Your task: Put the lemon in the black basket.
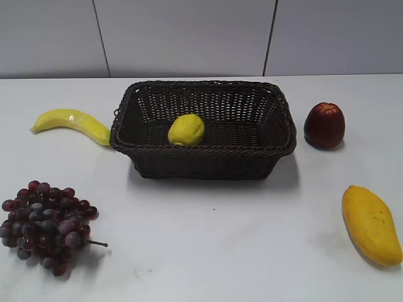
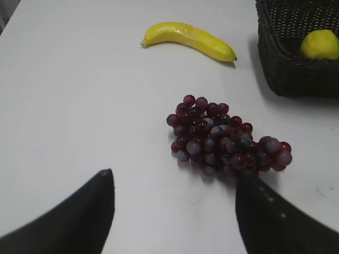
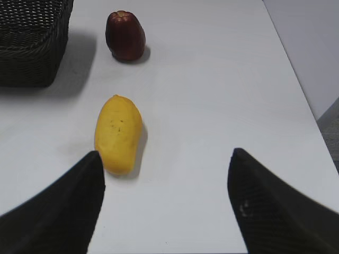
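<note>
The bright yellow lemon [image 1: 186, 130] lies inside the black basket [image 1: 201, 160], left of its middle. It also shows in the left wrist view [image 2: 320, 44], inside the basket's corner [image 2: 288, 79]. The basket's corner also shows in the right wrist view [image 3: 32, 58]. My left gripper [image 2: 172, 177] is open and empty above the table, just near of the grapes. My right gripper [image 3: 165, 153] is open and empty, to the right of the mango. Neither arm shows in the exterior view.
A banana [image 1: 72, 123] lies left of the basket. A bunch of dark red grapes [image 1: 45, 225] sits at the front left. A dark red apple [image 1: 324, 125] stands right of the basket. An orange-yellow mango [image 1: 370, 223] lies at the front right.
</note>
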